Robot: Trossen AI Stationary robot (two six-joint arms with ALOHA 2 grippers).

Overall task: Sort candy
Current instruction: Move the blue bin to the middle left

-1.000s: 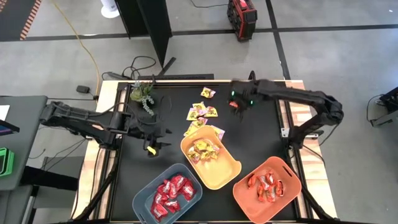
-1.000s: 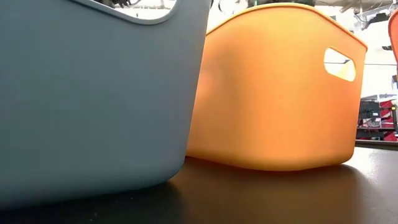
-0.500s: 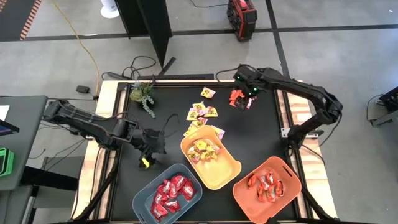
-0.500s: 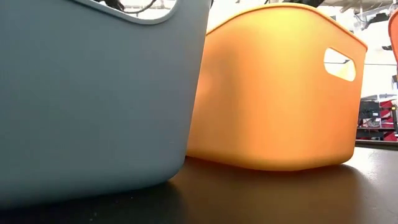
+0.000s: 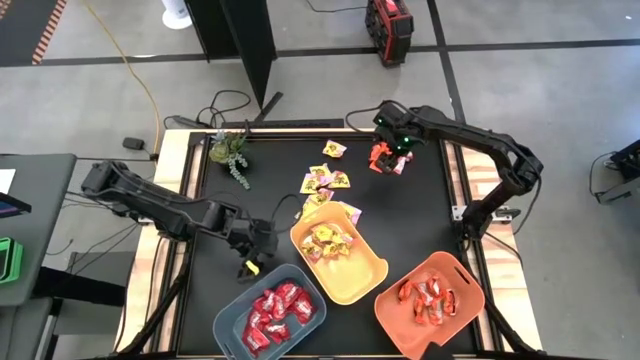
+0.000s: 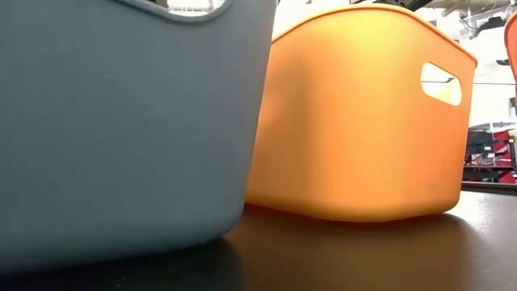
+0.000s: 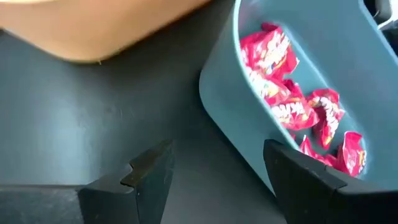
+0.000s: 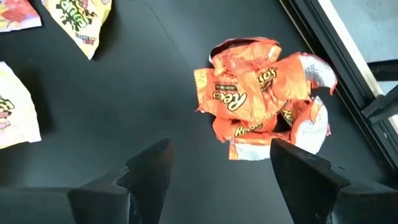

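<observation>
Candy lies sorted in three bins: deep red candy (image 7: 292,93) in the blue-grey bin (image 5: 232,318), yellow candy (image 5: 327,240) in the yellow bin (image 5: 362,280), orange-red candy (image 5: 427,295) in the orange bin (image 5: 460,318). Loose yellow candy (image 5: 325,181) lies mid-table. A small pile of orange-red candy (image 8: 261,106) lies at the far right. My right gripper (image 8: 217,155) hangs open just above and beside that pile (image 5: 388,160). My left gripper (image 7: 217,162) is open with nothing between its fingers, by the blue-grey bin's far left corner (image 5: 250,257).
A green plant sprig (image 5: 230,150) lies at the far left corner. The three bins stand close together along the near edge and fill the low view, blue-grey wall (image 6: 121,121) beside yellow wall (image 6: 355,113). Bare black tabletop (image 5: 420,215) lies between pile and bins.
My left gripper has come down and toward the near edge, from mid-left of the table to the blue-grey bin's corner, tipping as it went. My right arm has swung toward the far edge, uncovering the orange-red pile. Both grippers stayed open.
</observation>
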